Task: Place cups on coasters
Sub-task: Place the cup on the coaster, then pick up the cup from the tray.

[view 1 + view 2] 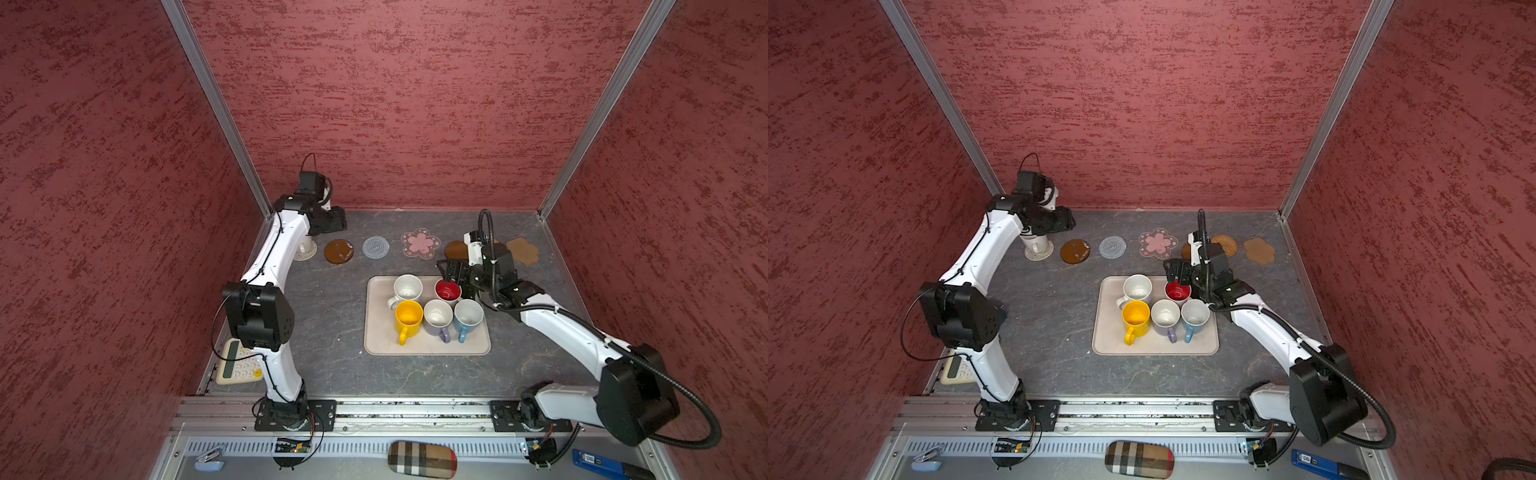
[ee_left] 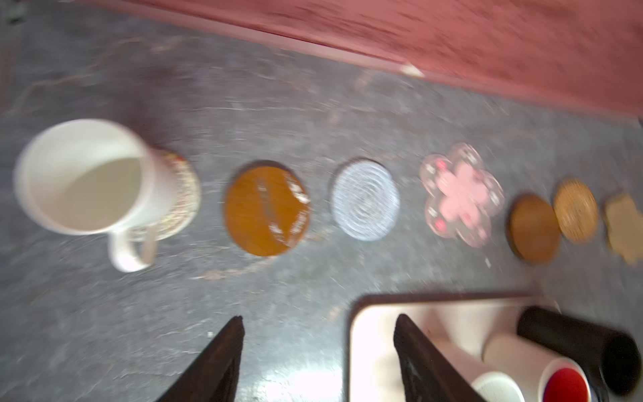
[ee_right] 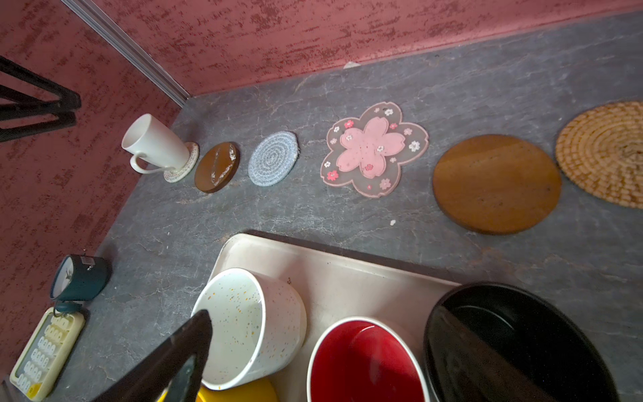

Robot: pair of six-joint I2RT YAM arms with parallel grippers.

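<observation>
Glossy white ceramic mug on round beige woven coaster, beyond far-left corner of beige rectangular tray, clear of left gripper, jaws parted, empty; right gripper wide open, empty, over tray's red-lined white mug.

Your left arm, white shells, boxy black joints, thin black looping cable, your right arm alike, thick ribbed black conduit, screwed black base plates.
</observation>
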